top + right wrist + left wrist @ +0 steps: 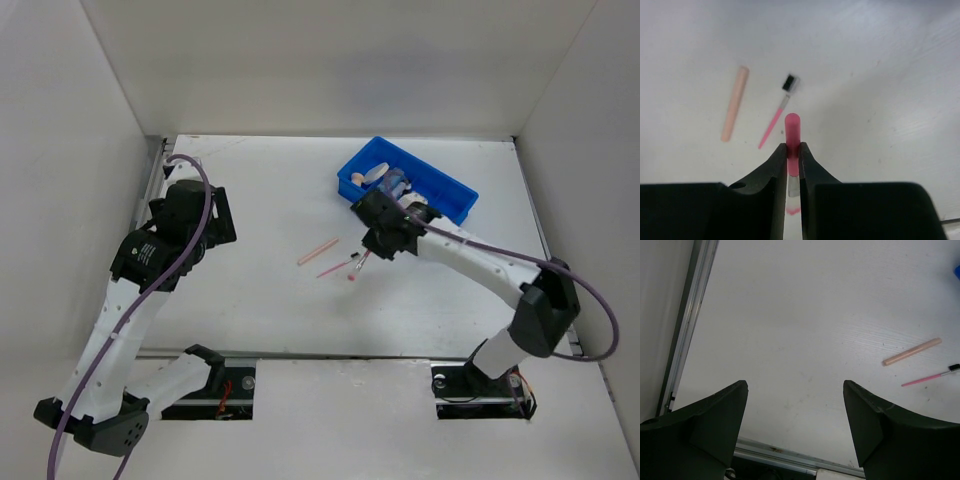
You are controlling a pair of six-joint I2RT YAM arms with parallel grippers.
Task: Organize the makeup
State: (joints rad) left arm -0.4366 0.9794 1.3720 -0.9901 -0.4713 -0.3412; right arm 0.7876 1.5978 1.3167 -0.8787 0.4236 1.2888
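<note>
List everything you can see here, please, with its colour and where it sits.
table: one, white, walled on three sides.
bin: one, blue, far right of the table.
small items: several, mostly pale, inside the bin; too small to tell apart.
beige stick: one, lying mid-table.
thin brush: one, pink handle and black head, beside the beige stick, not touching it.
pink stick: one, pinched by the right fingers.
left arm, right arm: two, white and black, at the near edge.
left fingers: black, open over bare table.
right fingers: black, shut on the pink stick.
</note>
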